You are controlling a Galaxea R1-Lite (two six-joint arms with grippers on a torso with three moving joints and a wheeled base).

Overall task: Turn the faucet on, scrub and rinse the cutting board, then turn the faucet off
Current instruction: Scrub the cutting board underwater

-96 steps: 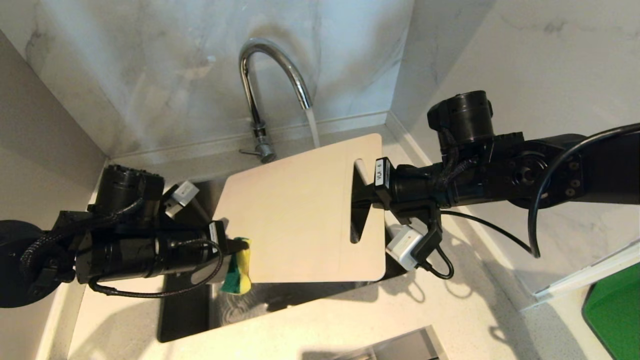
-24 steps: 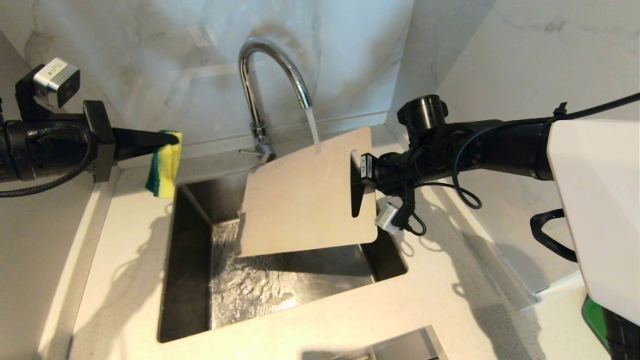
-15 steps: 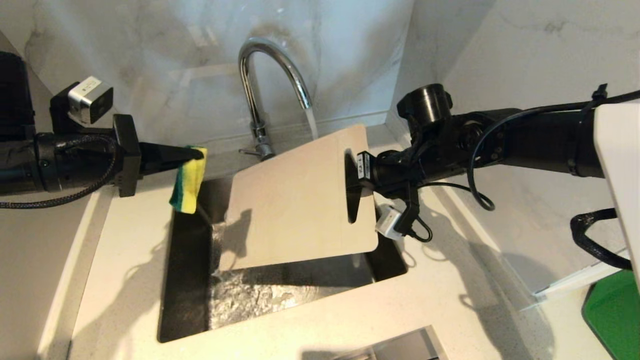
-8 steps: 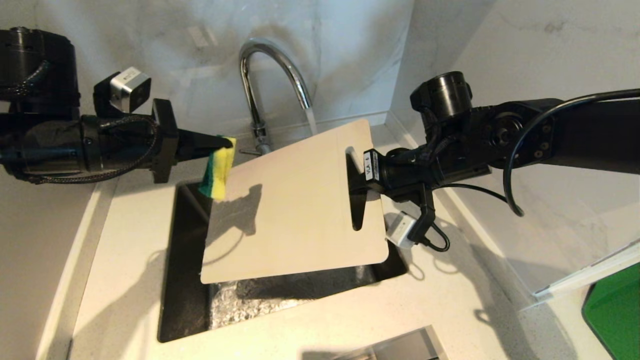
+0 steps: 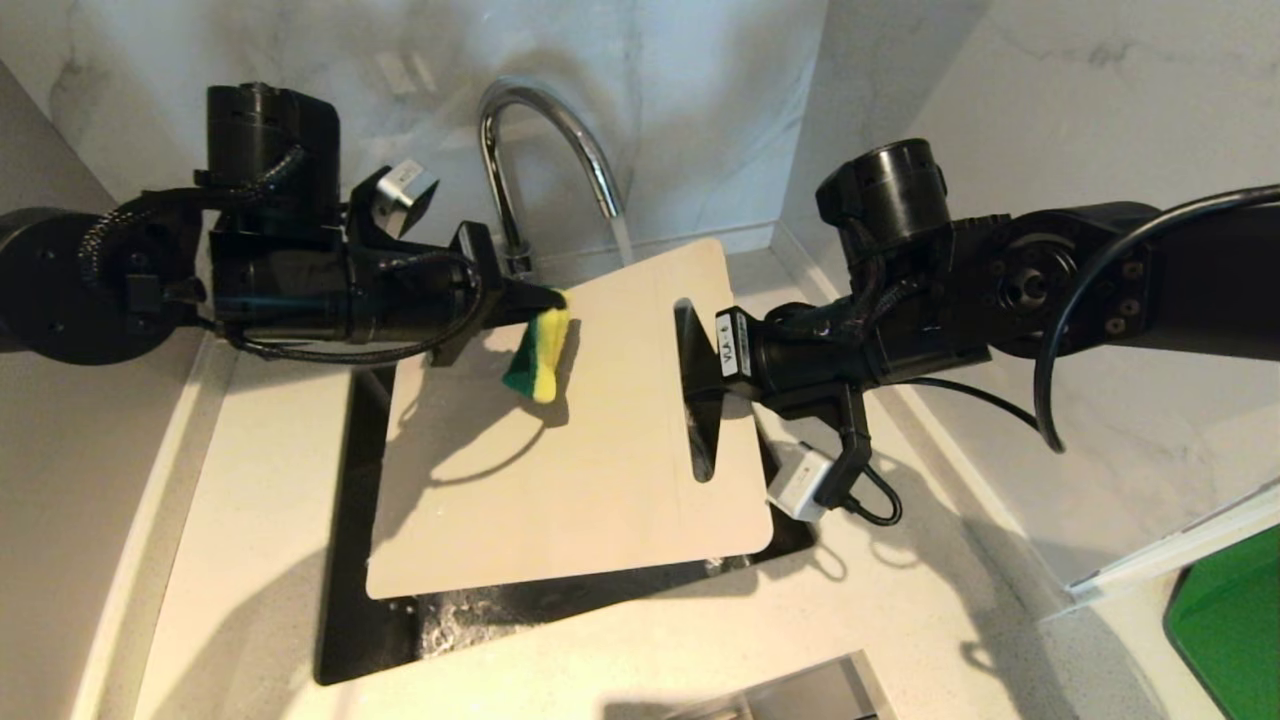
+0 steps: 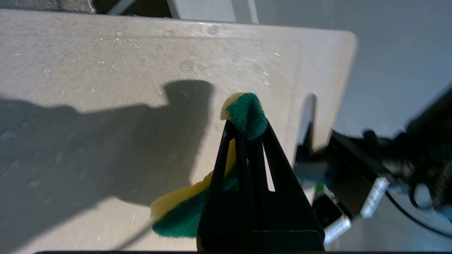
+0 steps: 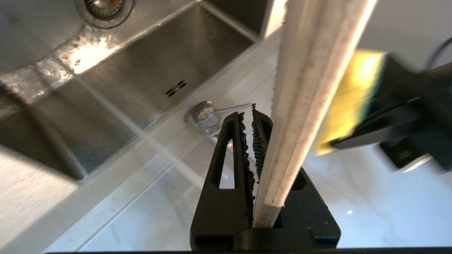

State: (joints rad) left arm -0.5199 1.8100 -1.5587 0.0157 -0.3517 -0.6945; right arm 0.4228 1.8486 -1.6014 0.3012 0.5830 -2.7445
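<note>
Colours you're looking at: the cutting board (image 5: 590,440) is a plain pale beige, no print, just a few clear water drops near its far edge. The sponge (image 5: 540,352) is two-tone, bright yellow foam with a dark green scrubby side. Both arms (image 5: 300,290) are matte black, each with a little silver-white camera block. The faucet (image 5: 545,140) is shiny chrome. The sink (image 5: 345,640) is dark steel grey, the counter (image 5: 240,560) speckled cream, the wall (image 5: 700,90) white marble with faint grey veins. On the near right there's a solid green tray (image 5: 1225,610).
</note>
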